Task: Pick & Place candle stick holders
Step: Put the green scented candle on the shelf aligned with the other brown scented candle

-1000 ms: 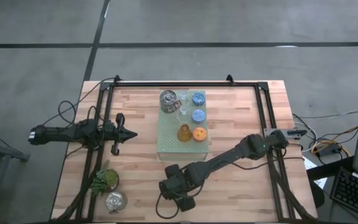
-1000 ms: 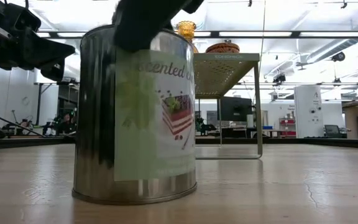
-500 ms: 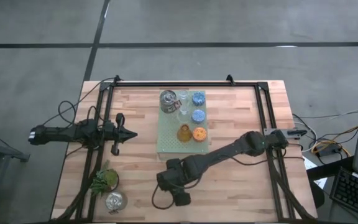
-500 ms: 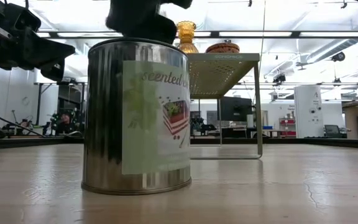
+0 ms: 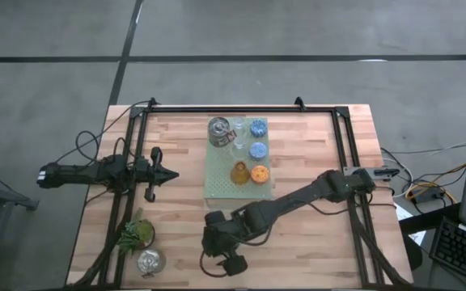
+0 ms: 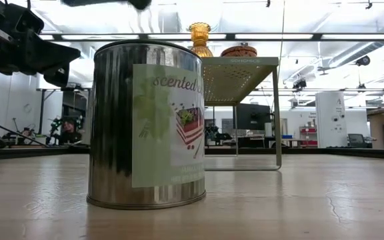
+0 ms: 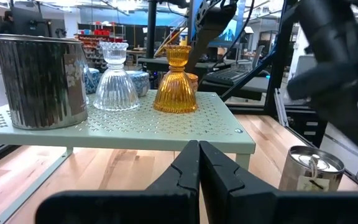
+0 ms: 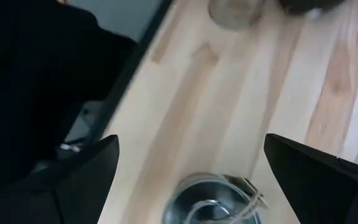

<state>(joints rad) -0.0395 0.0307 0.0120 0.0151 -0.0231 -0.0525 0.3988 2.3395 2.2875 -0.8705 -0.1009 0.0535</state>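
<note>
A shiny silver candle stick holder point(image 6: 145, 127), a labelled tin, stands on its base on the table near the front edge. My right gripper point(image 8: 191, 149) hovers open above it, its fingers higher than the rim point(image 8: 213, 199) and clear of it. In the high view my right gripper point(image 5: 226, 260) hides that tin. Several more holders stand on the pale green board point(image 5: 217, 190): a silver one point(image 5: 221, 129), two clear glass, two blue, an amber one point(image 5: 239, 172) and an orange one point(image 5: 260, 173). My left gripper point(image 5: 168, 172) waits shut at the table's left.
Another silver holder point(image 5: 148, 261) and a leafy green sprig point(image 5: 136, 234) sit at the near left corner. The board stands raised on legs point(image 6: 277, 120) behind the tin. A black frame point(image 5: 241, 109) runs around the table top. Bare wood lies right of the board.
My right gripper, open all along, has risen from around the top of the silver tin and moved a little toward the table's left edge. It now stands clear above the tin. The tin stays upright on the table.
</note>
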